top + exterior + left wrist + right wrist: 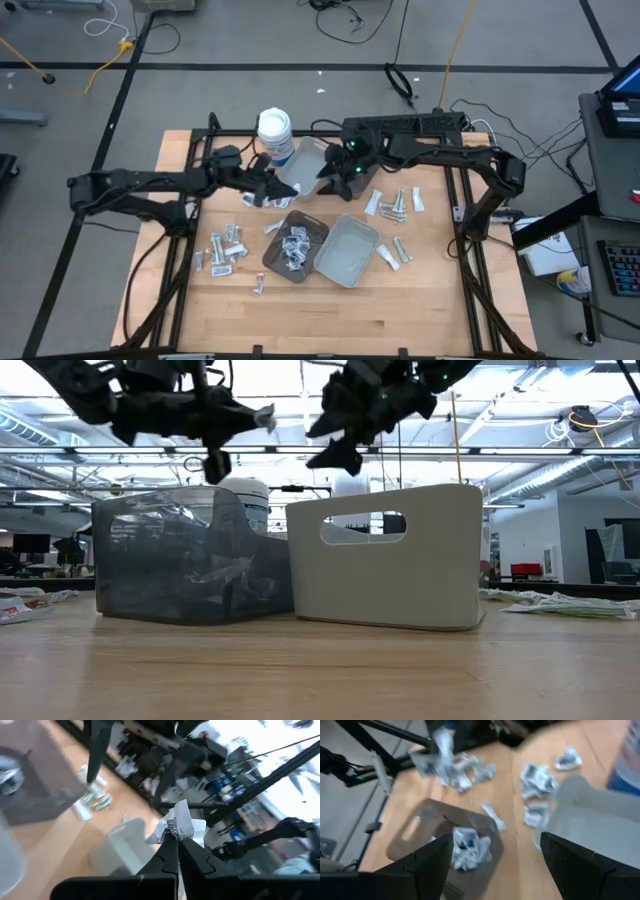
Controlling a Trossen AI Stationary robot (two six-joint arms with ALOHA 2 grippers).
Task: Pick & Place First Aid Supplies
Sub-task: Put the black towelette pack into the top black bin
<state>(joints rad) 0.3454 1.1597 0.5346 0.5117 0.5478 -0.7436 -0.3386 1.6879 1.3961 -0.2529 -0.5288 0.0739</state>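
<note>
Left gripper (176,840) pinching small crumpled white packets (177,825) aloft; right gripper (492,862) spread, empty. Advisable: bring to open right gripper before release.

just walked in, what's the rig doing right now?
It's sorting first aid supplies into trays. The left gripper has its jaws shut on a small white packet, held up off the table near the white tub. The right gripper hangs with jaws open over the far trays, holding nothing. The brown tray already has a pile of packets in it, the grey tray beside it looks empty, and more packets lie loose on the table on both sides.
</note>
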